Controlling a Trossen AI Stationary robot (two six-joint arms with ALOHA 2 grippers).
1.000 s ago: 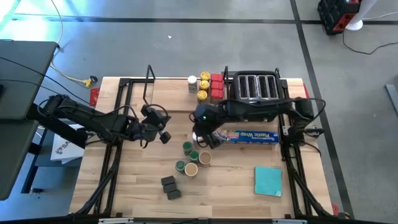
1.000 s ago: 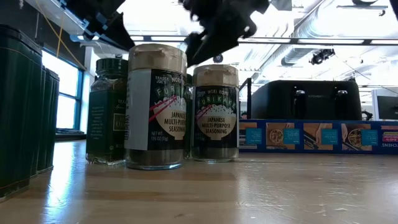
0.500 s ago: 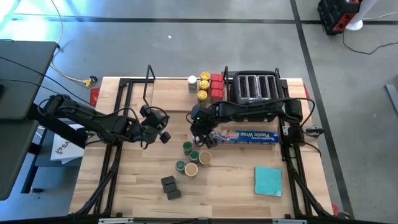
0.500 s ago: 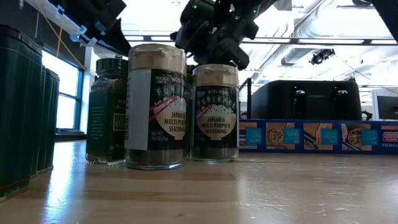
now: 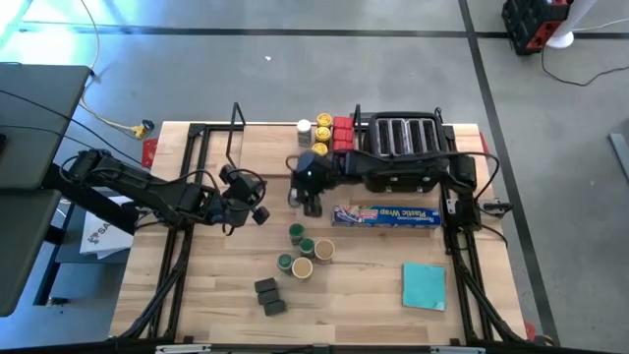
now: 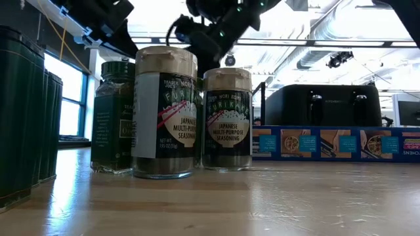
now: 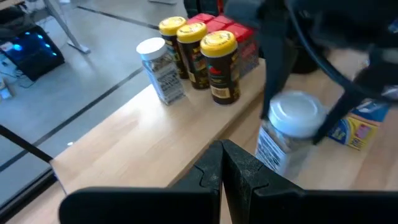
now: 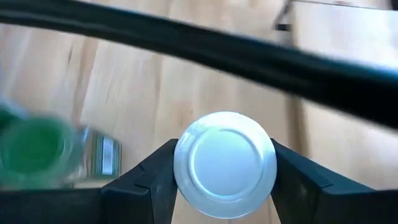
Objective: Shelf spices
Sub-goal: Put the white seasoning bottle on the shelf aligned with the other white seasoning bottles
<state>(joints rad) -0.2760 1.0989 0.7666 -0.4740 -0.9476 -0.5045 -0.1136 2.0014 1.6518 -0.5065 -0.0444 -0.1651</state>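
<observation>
Overhead, the right gripper [image 5: 311, 193] is clamped on a white-lidded jar [image 8: 224, 163], mid-table near the far row of spices [image 5: 329, 135] beside the toaster [image 5: 403, 136]. Roughly eight stand there; eight more [image 5: 295, 261] wait up front. The left gripper [image 7: 222, 163], fingers closed and empty, hovers nearby.

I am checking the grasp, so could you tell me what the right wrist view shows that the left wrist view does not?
Only the right wrist view shows a blurred green-lidded jar. Only the left wrist view shows the shut left gripper, three yellow-lidded jars and red tins. Both show the held jar.
</observation>
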